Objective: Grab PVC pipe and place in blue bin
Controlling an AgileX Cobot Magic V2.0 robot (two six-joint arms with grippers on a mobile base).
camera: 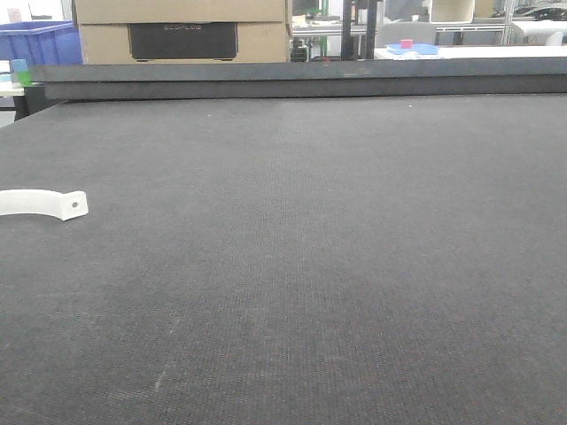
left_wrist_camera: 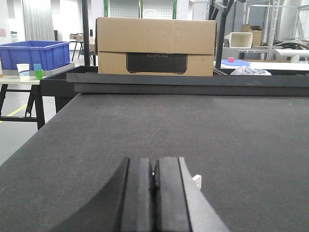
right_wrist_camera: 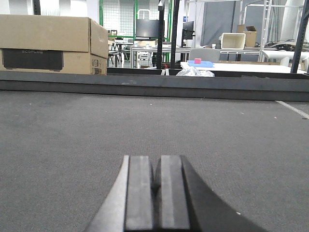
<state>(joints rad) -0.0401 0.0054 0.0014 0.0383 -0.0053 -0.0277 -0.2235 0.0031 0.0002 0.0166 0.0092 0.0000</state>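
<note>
Risk of shoving: the left fingers (left_wrist_camera: 139, 188) are clenched pad to pad with nothing between them; brought down like that they would likely push the light PVC pipe (camera: 42, 204) across the desk (camera: 354, 266) rather than take it
Risk of slipping: the arch is thin and curved, so an off-centre pinch could rock it or squirt it out
Risk in the carry: the blue bin (left_wrist_camera: 34, 53) stands left of the cardboard box (left_wrist_camera: 155, 46) on a separate side table (left_wrist_camera: 14, 80) off the desk, so a weak hold could drop the piece short
Right fingers (right_wrist_camera: 140, 188): also pressed together and empty
Pipe's place: flat on the desk, well short of the cardboard box and off to the box's left
Pipe's look: white matte plastic, a shallow arch ending in a flat tab with one round hole; the front view crops its other end
Wrist glimpse: a white corner just beside the left fingers, probably the tab, too little showing to be sure
</note>
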